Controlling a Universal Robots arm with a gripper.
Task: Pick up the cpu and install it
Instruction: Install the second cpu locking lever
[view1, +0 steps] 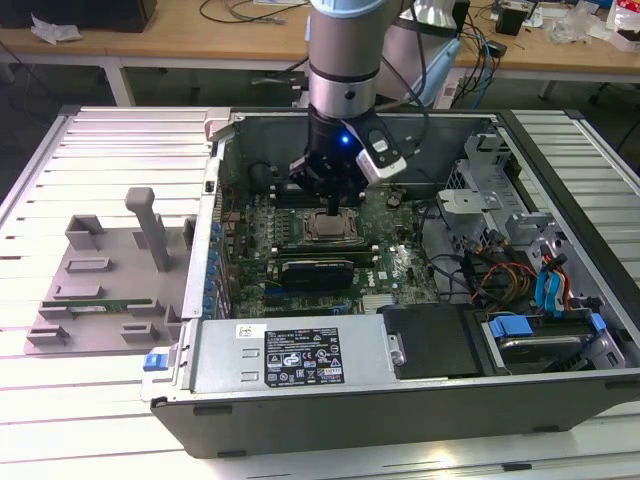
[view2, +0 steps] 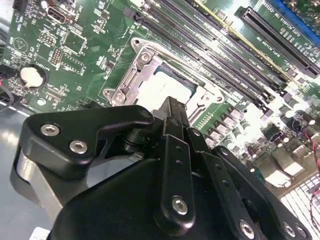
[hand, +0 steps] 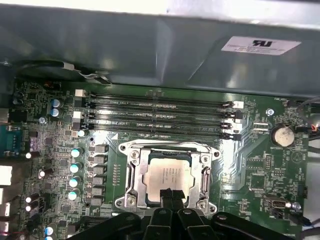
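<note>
The cpu (hand: 167, 176) is seen lying in the socket (hand: 135, 172) on the board (hand: 250, 165), directly beneath the gripper (hand: 170, 196). The fingertips are drawn together, nothing being held. A tilted seating could be caused by any sideways drag, and socket pins might be bent.

You can't see the near edge of the cpu (hand: 168, 173): the gripper (hand: 170, 196) covers it, and its body is cut off by both wrist views' edges.
</note>
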